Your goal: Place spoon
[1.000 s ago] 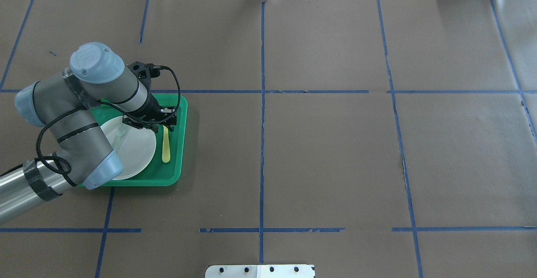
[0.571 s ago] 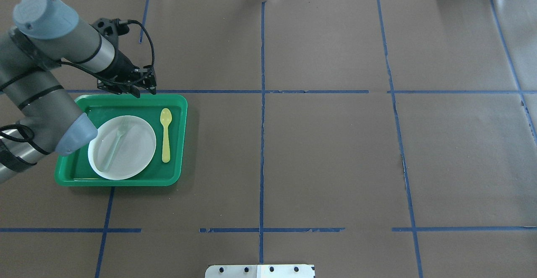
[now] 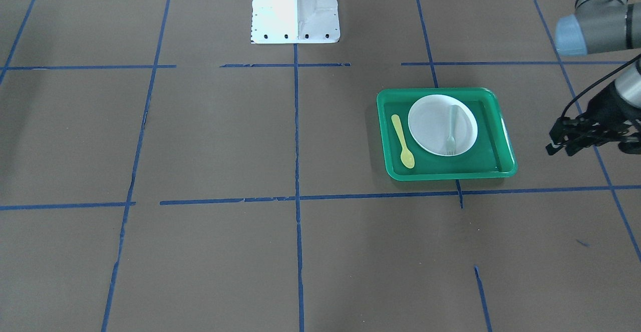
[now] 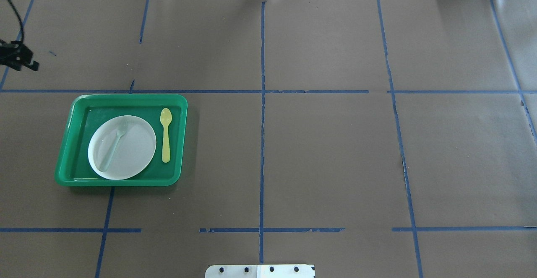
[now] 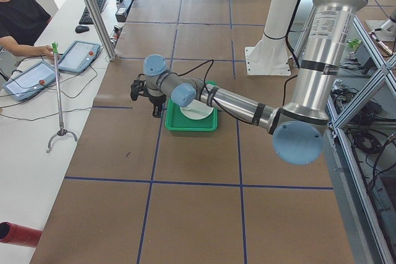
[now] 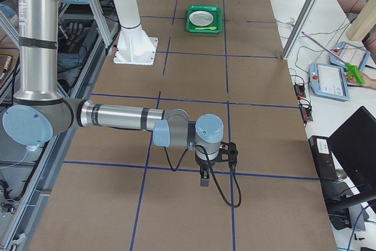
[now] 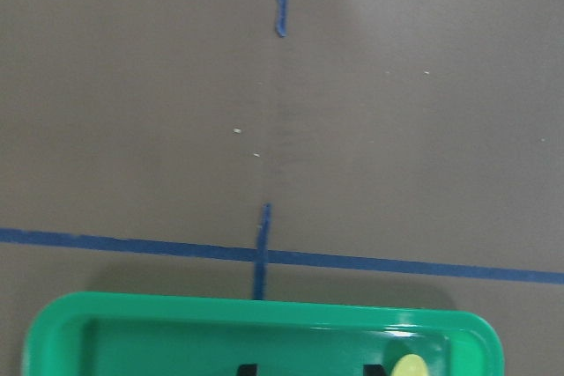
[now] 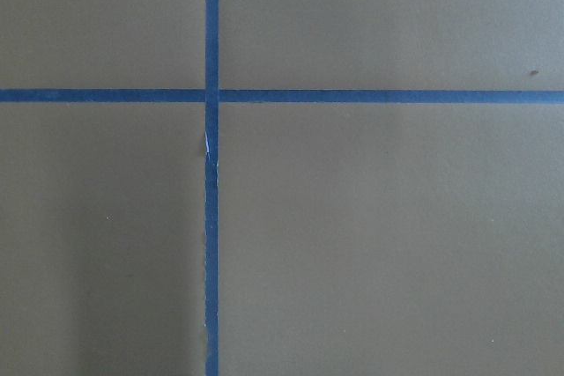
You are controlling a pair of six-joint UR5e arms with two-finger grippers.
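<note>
We are seeing the spoon [image 4: 166,135] lying flat in the green tray [image 4: 126,98], just beside the white plate [image 4: 134,148] on the side towards the desk's [image 4: 327,152] middle, with its bowl pointing away from the robot. A pale fork [image 4: 112,148] is resting on the plate. The left hand [image 3: 561,147] is hanging over bare desk outside the tray, well apart from the spoon, its fingers spread and pinching nothing. The right hand [image 6: 204,176] is hovering far off at the other end, and we cannot tell whether it is spread or pressed together.
</note>
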